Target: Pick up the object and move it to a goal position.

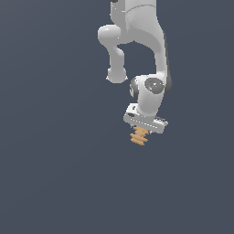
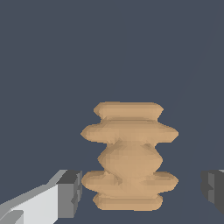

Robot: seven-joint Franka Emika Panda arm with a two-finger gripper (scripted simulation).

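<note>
The object [image 1: 139,136] is a small orange-tan ridged piece with wavy stacked layers. In the exterior view it sits just under the white hand of my gripper [image 1: 142,130]. In the wrist view the object [image 2: 130,148] stands between my two grey fingertips. One fingertip [image 2: 70,192] is close beside its lower ridge, and the other [image 2: 213,189] stands well apart from it at the frame's edge. My gripper [image 2: 141,191] is open around the object and not closed on it. In the exterior view the white hand hides most of my fingers.
The white arm [image 1: 137,41] reaches down from the exterior view's top. A plain dark grey-blue surface [image 1: 55,173] fills the rest of both views.
</note>
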